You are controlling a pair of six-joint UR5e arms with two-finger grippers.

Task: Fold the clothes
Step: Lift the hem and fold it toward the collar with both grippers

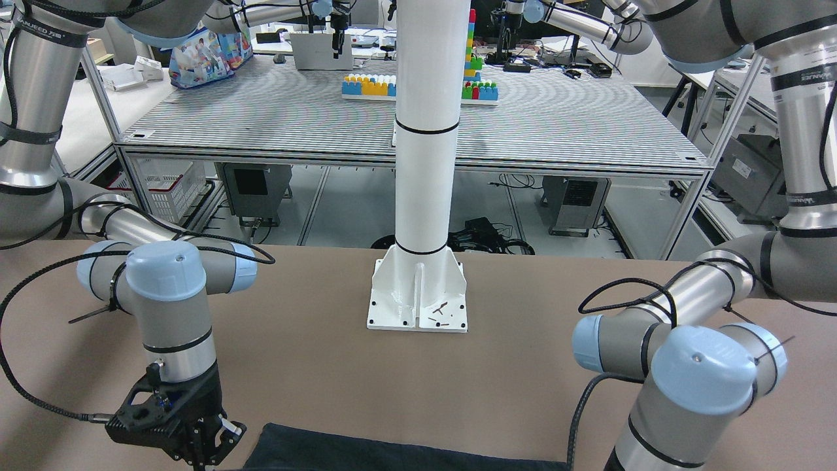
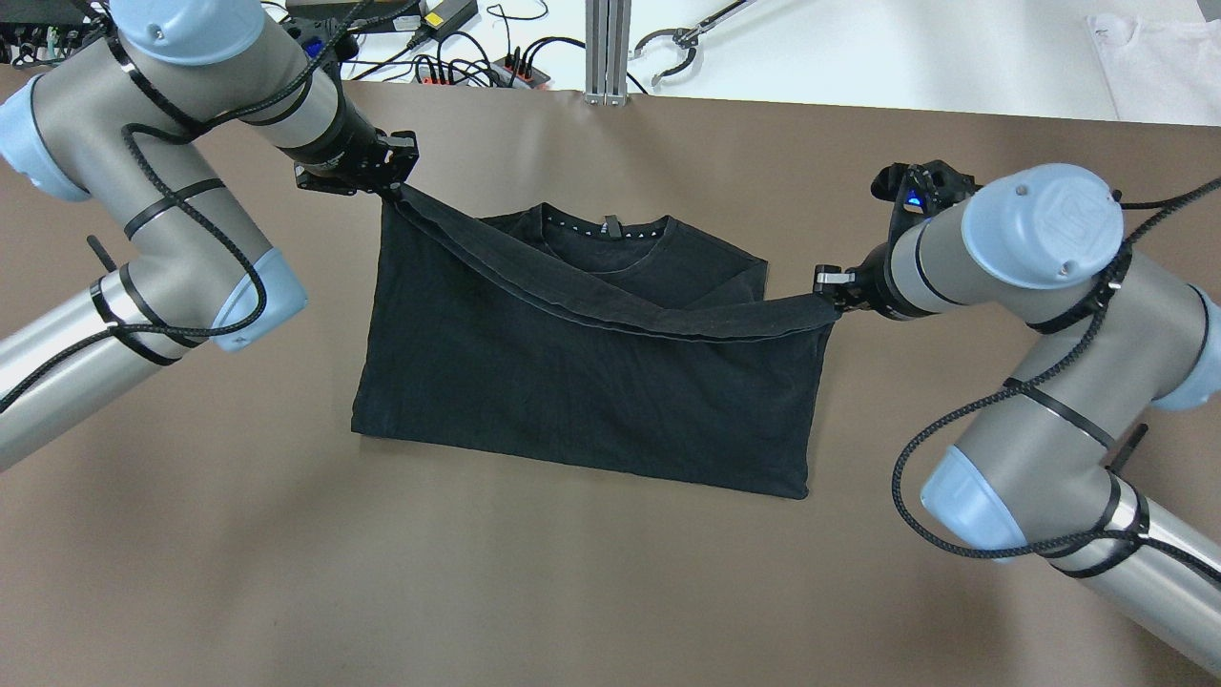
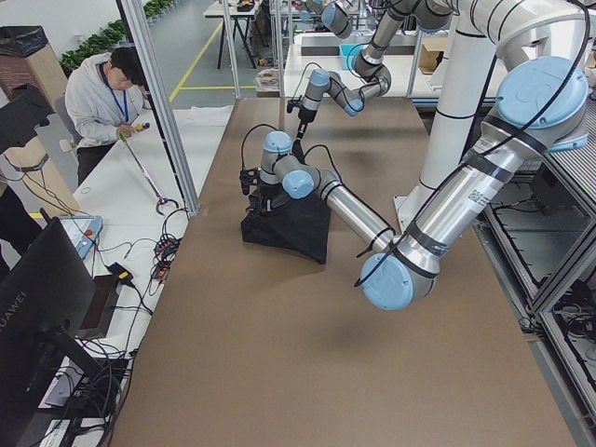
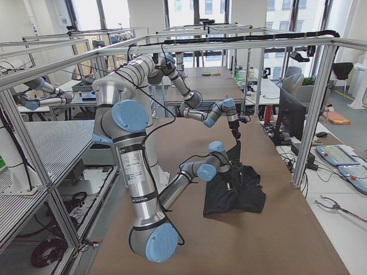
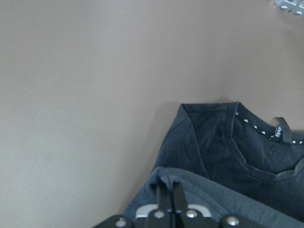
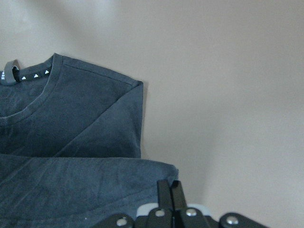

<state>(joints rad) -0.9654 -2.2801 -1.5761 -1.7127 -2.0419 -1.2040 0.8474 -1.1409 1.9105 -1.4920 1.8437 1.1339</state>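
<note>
As both arms hold the shirt's (image 2: pixel 572 401) hem (image 2: pixel 610 310) in the air, the fold in hand looks about half made: the bottom edge is raised and headed for the collar (image 2: pixel 608 227).

The left gripper (image 2: pixel 389 184) is pinched tight on one hem corner, its fingers (image 5: pixel 161 202) closed with cloth between them. It hangs near the far edge of the table (image 2: pixel 572 592), with cables just beyond.

The shirt lies flat mid-table, body spread toward the robot and collar on the far side. The lifted hem sags in a slant across it.

The right gripper (image 2: pixel 828 286) is likewise clamped on the other corner, but sits nearer the robot than its partner.

Next, I judge, the right side must travel farther out so the hem squares up. Then both should lower it onto the collar line and let go.

Room is tight past the left gripper — little table remains there. Bare brown surface lies open on both sides and on the robot's side.
</note>
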